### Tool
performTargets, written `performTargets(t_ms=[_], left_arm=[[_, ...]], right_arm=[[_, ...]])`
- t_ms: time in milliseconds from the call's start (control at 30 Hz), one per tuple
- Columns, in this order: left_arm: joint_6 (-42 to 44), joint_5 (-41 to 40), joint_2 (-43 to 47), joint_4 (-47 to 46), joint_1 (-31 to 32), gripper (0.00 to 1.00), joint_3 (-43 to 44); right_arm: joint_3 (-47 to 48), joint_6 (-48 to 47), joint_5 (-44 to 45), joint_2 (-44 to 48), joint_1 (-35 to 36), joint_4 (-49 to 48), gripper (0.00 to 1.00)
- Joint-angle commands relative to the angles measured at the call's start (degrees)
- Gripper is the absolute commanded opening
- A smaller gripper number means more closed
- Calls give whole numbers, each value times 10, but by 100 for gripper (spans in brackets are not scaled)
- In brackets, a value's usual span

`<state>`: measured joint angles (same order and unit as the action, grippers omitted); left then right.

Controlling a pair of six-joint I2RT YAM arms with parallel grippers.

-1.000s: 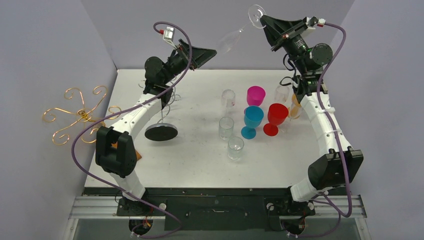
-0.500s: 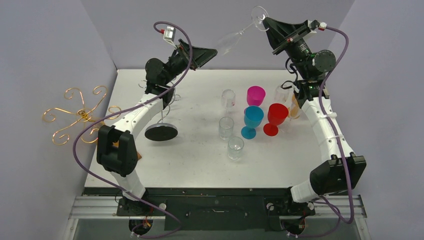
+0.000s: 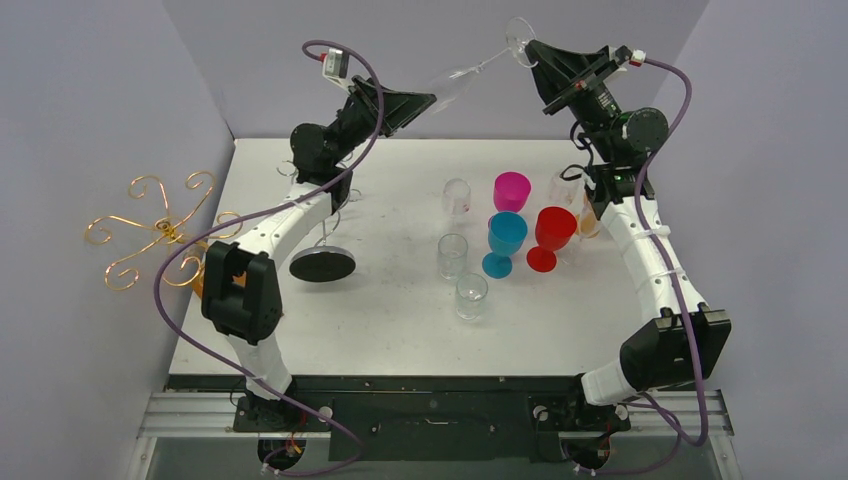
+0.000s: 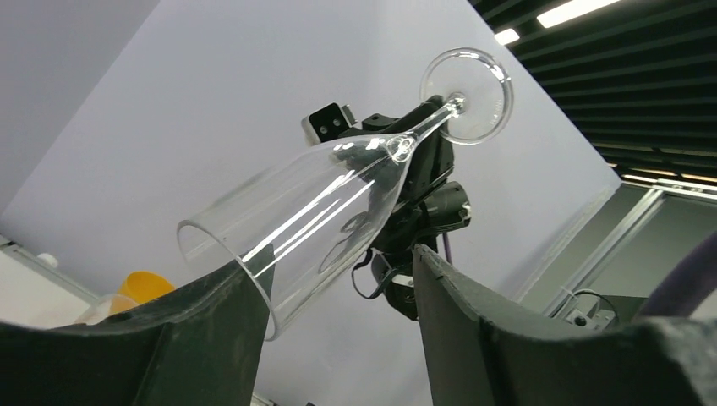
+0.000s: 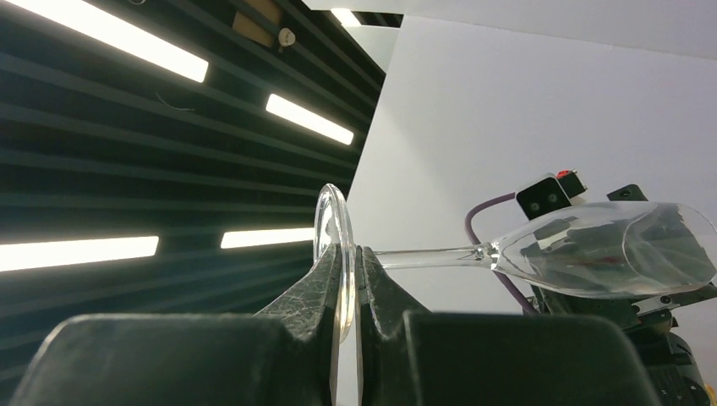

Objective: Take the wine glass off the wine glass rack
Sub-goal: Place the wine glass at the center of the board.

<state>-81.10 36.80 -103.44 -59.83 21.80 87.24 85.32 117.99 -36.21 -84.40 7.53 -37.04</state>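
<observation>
wine glass [image 4: 313,203]: aloft at 12 o'clock over the table's [image 3: 400,310] far edge, tilted, well apart from the wine glass rack [image 3: 160,232] at 9 o'clock | right gripper [image 5: 347,254]: pinching its foot | left gripper [image 4: 331,264]: spread, bowl mouth between the fingers

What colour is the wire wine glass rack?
Copper-gold, curled wire. The wine glass rack shows best in the top external view, on the left side.

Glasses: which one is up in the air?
The clear wine glass, tipped sideways high above the table, its foot pinched by the right gripper. The coloured goblets and small clear tumblers stand on the table.
</observation>
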Motion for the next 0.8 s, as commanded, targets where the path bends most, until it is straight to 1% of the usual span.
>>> performTargets(t_ms=[0,33,133,233,333,433,633,667,700,733,767], left_arm=[[-38,6,-4,-102,7,55,37],[-42,5,-5,-113,8,51,39],[-57,3,-7,-128,11,47,42],[-71,-3,-9,-154,13,41,41],[-81,-11,-6,-159,15,35,39],[-72,-10,1,-129,18,28,42],[-42,-13,22,-74,22,25,34],[-38,-14,25,-65,22,14,33],[-24,-13,32,-46,22,9,31],[-17,-13,36,-21,22,2,29],[0,-14,46,-7,23,0,27]], right_arm=[[0,33,-9,10,-2,-65,0],[-1,39,-9,6,-2,-71,0],[-2,50,-9,-4,-2,-85,0],[-5,60,-10,-11,-3,-93,0],[-17,67,-11,-15,-5,-107,0],[-26,61,-12,-14,-7,-107,0],[-46,41,-19,-6,-13,-92,0],[-48,30,-21,-2,-17,-86,0],[-51,23,-22,0,-18,-79,0],[-53,7,-24,5,-21,-64,0],[-55,-3,-25,9,-23,-44,0]])
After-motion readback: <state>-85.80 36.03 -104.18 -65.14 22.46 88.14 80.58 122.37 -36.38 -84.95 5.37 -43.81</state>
